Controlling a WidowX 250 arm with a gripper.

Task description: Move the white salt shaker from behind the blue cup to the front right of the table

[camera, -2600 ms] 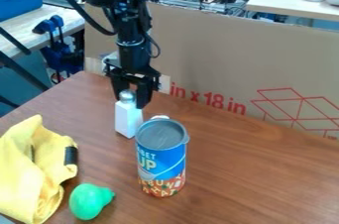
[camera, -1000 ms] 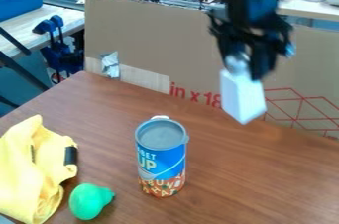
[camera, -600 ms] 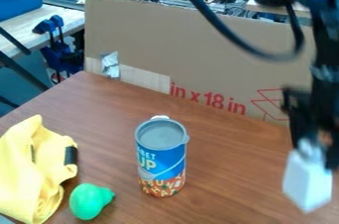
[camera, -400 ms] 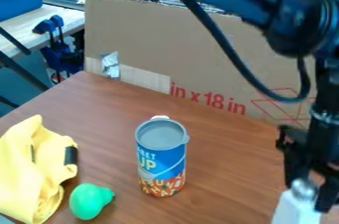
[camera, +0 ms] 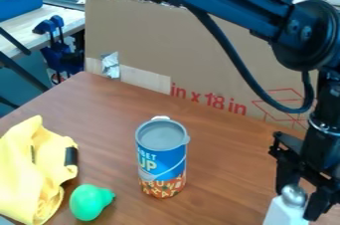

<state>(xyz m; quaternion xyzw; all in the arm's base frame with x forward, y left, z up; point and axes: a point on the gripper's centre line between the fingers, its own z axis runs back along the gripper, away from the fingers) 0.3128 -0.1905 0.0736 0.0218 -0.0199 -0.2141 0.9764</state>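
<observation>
At the lower right the black gripper (camera: 302, 204) hangs low over the table, shut on the silver top of a white shaker bottle (camera: 286, 213). The bottle's lower part is cut off by the bottom edge, so whether it touches the table I cannot tell. Left of it, a soup can (camera: 161, 162) with a blue and orange label stands upright near the middle. A green pear-shaped object (camera: 89, 202) lies at the lower left, beside a crumpled yellow cloth (camera: 35, 171) with a black band.
A brown wooden table (camera: 219, 179) carries these things. Behind its far edge stands a cardboard panel (camera: 199, 55) with red print. Beyond the panel, a blue bin (camera: 21, 1) and blue clamps (camera: 56, 45) are at the left. The arm crosses the upper right.
The gripper has carried the white bottle from behind the can, up and over to the right, then down to the lower right corner. Can, green object and cloth have stayed put.
</observation>
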